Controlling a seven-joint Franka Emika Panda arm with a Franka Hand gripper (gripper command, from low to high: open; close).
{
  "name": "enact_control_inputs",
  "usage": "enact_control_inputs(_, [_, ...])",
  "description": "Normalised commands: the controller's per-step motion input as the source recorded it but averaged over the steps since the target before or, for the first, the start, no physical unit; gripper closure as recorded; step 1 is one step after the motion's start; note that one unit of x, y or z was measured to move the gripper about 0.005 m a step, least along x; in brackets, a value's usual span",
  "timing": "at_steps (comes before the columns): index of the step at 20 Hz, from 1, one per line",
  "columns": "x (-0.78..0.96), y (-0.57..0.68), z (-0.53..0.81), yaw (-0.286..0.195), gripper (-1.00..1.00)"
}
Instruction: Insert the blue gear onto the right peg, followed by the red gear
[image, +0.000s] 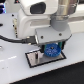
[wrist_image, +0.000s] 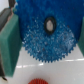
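The blue gear fills the wrist view, a toothed disc with a dark centre hole, held edge to edge between the green finger pads. My gripper is shut on it. In the exterior view the blue gear hangs under the gripper, just over the black-framed grey plate. The right peg is hidden behind the gear and the hand. The red gear lies on the white table, with only its edge showing in the wrist view.
The white table spreads around the plate. The arm's white body and a black cable hang over the exterior view's left of the plate.
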Motion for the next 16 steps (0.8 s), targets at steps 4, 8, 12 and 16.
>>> enact_control_inputs(4, [0.14, 0.0, -0.09, 0.0, 1.0])
enact_control_inputs(8, [0.13, 0.01, -0.04, 0.0, 1.0])
enact_control_inputs(12, [0.09, 0.02, -0.06, 0.0, 1.0])
enact_control_inputs(16, [0.09, 0.05, -0.03, 0.0, 1.0])
